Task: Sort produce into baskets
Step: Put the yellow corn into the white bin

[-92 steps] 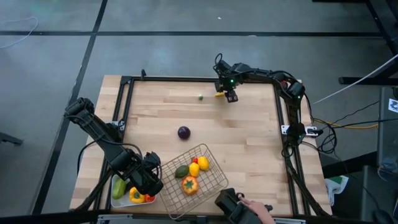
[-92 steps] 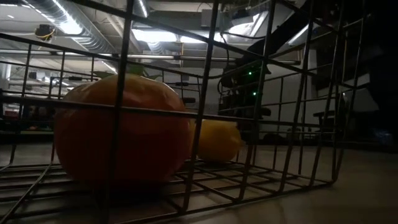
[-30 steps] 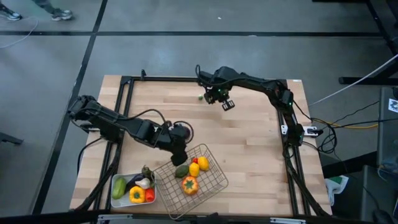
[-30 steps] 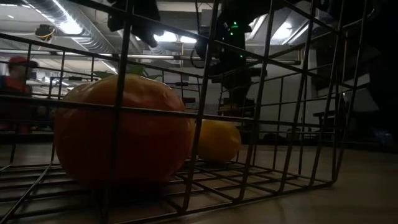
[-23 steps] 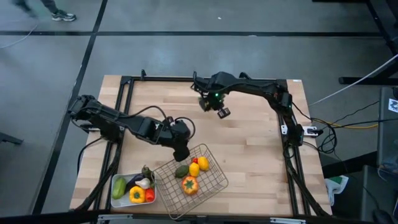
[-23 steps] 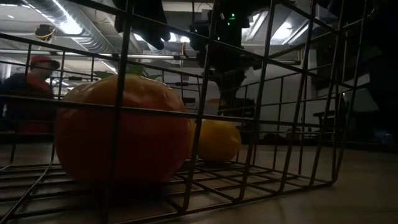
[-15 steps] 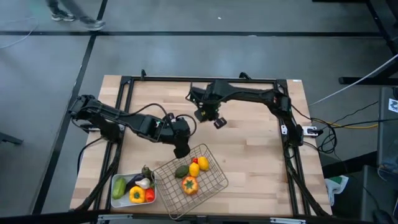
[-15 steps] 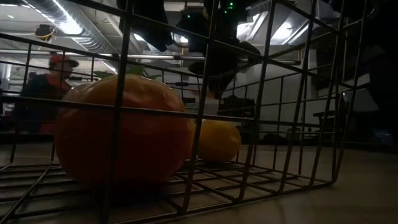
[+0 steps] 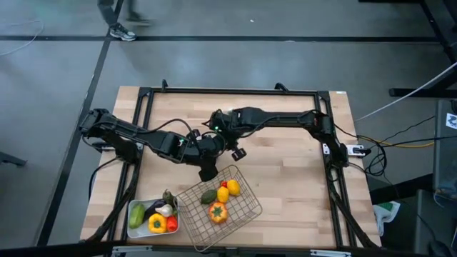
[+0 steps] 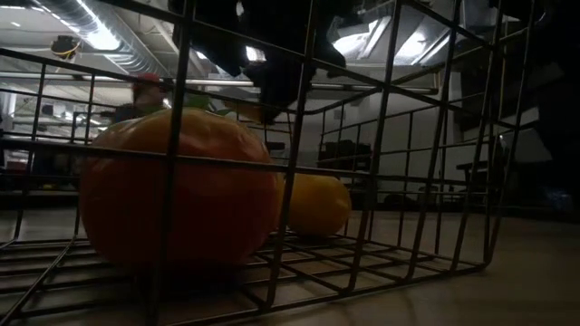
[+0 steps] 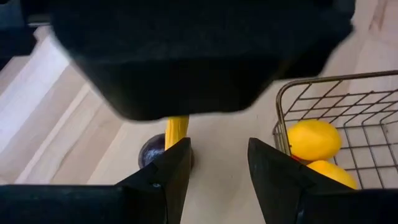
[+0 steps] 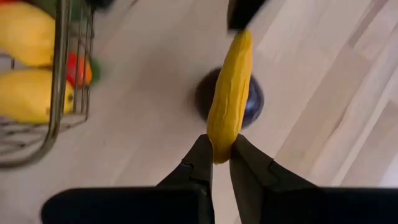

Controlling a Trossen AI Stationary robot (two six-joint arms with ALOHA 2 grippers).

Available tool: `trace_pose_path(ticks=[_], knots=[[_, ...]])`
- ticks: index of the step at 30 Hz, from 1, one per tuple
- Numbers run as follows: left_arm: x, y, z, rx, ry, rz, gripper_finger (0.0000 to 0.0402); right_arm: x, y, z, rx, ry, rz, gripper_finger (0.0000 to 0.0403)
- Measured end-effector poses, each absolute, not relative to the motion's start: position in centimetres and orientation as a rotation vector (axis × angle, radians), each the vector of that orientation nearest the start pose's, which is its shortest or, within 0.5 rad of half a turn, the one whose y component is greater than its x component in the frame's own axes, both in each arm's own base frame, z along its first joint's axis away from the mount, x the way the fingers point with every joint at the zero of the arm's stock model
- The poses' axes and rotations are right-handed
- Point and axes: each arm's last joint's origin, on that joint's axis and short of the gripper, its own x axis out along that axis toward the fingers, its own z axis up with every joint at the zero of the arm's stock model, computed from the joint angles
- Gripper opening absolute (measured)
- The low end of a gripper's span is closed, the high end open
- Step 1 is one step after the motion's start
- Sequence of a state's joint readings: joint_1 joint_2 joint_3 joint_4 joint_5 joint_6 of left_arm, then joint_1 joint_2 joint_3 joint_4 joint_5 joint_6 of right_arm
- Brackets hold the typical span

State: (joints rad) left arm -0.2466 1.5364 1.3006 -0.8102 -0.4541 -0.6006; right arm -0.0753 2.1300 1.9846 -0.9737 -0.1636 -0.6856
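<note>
From overhead, both arms are hiding the dark purple round onion; a blurred person is being cut off by the frame's edge.

Wood table (matt) — metal wire basket.

Crowded centre, open right side
Both arms meet mid-frame above the wire basket; the white tray fills the lower left, while bare table lies clear at right.
</note>
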Motion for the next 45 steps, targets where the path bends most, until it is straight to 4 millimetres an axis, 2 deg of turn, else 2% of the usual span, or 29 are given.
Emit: trace_pose_path(ticks=[11,15,22,45], knots=[[29.5,-6.4,28.3,-0.188,0.964,0.509,0.0156,46.1,-0.3,26.9,-0.519,0.935,0.479,0.004],[29.4,-6.5,28.3,-0.229,0.985,0.47,0.0156,46.2,0.3,26.9,-0.53,0.911,0.482,0.004],[29.2,-6.5,28.2,-0.28,1.005,0.499,0.0156,46.3,0.2,26.9,-0.531,0.91,0.479,0.004],[28.8,-6.5,28.1,-0.275,1.05,0.506,0.0156,46.5,0.2,27.0,-0.536,0.887,0.47,0.004]])
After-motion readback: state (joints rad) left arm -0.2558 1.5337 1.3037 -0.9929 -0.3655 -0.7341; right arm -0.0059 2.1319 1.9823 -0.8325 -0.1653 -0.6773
